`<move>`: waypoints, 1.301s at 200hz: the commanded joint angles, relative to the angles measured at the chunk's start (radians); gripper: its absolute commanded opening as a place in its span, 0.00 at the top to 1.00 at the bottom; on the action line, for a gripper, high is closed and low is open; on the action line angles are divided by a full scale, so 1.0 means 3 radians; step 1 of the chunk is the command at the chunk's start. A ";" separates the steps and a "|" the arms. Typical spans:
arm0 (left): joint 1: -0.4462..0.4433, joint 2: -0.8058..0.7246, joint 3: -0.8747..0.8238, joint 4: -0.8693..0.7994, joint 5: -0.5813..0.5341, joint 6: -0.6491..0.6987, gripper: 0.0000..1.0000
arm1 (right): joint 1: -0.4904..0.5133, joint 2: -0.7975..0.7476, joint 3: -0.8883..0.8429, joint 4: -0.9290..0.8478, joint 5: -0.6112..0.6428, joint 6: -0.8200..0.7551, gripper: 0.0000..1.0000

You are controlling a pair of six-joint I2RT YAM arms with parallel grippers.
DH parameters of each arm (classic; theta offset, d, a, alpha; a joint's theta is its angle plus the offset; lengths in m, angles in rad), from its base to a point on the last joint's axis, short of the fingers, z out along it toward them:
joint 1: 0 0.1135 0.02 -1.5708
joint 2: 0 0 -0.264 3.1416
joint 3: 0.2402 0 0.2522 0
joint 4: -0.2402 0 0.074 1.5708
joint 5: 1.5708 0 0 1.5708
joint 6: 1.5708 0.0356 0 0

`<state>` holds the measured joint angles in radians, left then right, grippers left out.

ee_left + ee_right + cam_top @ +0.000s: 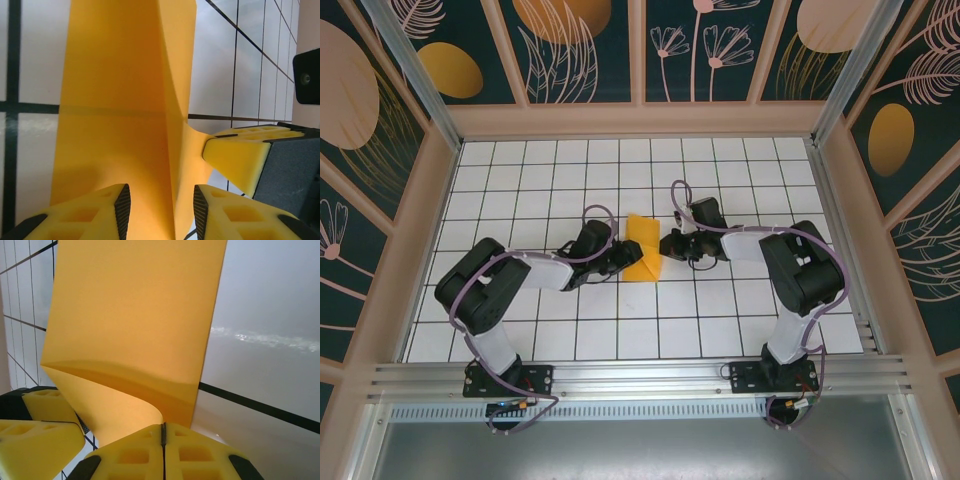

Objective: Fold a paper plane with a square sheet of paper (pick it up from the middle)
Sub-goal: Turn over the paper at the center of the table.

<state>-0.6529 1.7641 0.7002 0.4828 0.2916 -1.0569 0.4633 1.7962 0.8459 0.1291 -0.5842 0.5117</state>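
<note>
Both wrist views crop the square sheet of paper [115,100].

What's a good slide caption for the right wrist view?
Right gripper shut on the curled square sheet of paper.

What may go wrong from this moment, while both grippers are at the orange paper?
1. The right gripper is shut on just a narrow bit of the paper; a pull might tear it or let it slip out.
2. The raised fold stands between the open fingers of the left gripper, not centred; closing now may press a crooked crease.
3. Both grippers sit very close together, so they may bump.
</note>
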 commanded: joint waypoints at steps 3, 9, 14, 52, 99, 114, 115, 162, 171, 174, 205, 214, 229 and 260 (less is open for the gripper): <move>0.0005 0.0093 0.0117 0.0138 0.0068 -0.0002 0.59 | -0.0041 -0.0046 -0.0054 0.0051 0.0001 0.0033 0.92; 0.0008 0.0106 0.0129 0.0130 0.0058 0.0007 0.59 | -0.0045 -0.0048 -0.0058 0.0054 0.0000 0.0033 0.92; 0.0008 0.0123 0.0139 0.0112 0.0049 0.0014 0.59 | -0.0046 -0.0046 -0.0062 0.0055 -0.0001 0.0028 0.92; 0.0004 0.0211 0.0194 0.0186 0.0137 0.0077 0.61 | -0.0056 -0.0051 -0.0068 0.0044 -0.0016 0.0022 0.92; 0.0004 0.0266 0.0284 0.0133 0.0123 0.0228 0.72 | -0.0108 -0.0236 -0.0104 0.0020 -0.0004 0.0105 0.77; 0.0006 0.0261 0.0293 0.0132 0.0103 0.0281 0.79 | -0.0163 -0.0441 -0.0159 -0.0017 0.0080 0.0159 0.61; 0.0002 0.0258 0.0291 0.0131 0.0102 0.0281 0.79 | -0.0166 -0.0453 -0.0165 -0.0021 0.0086 0.0160 0.60; 0.0006 0.0208 0.0359 -0.0046 -0.0084 0.0555 0.95 | -0.0457 -0.1115 -0.0418 -0.0198 0.0508 0.0090 0.30; 0.0003 0.0181 0.0397 -0.0138 -0.0131 0.0623 0.98 | -0.0497 -0.1212 -0.0473 -0.0204 0.0607 0.0038 0.26; 0.0001 0.0168 0.0416 -0.0180 -0.0150 0.0649 0.98 | -0.0509 -0.1250 -0.0493 -0.0205 0.0644 0.0023 0.25; 0.0006 -0.0079 0.0618 -0.0774 -0.0374 0.0982 1.00 | -0.0562 -0.1470 -0.0617 -0.0208 0.0877 -0.0097 0.17; 0.0003 -0.0145 0.0736 -0.1064 -0.0474 0.1108 1.00 | -0.0570 -0.1522 -0.0635 -0.0206 0.0919 -0.0118 0.15; 0.0002 -0.0333 0.0960 -0.1589 -0.0722 0.1311 1.00 | -0.0577 -0.1600 -0.0674 -0.0191 0.0977 -0.0139 0.11; 0.0002 -0.0480 0.1521 -0.2646 -0.1437 0.1637 1.00 | -0.0588 -0.1727 -0.0756 -0.0130 0.1115 -0.0202 0.01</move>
<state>-0.6529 1.6787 1.0454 -0.0071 0.0719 -0.6937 0.2951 1.3235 0.6453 0.0788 -0.3103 0.4793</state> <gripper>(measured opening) 0.064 0.981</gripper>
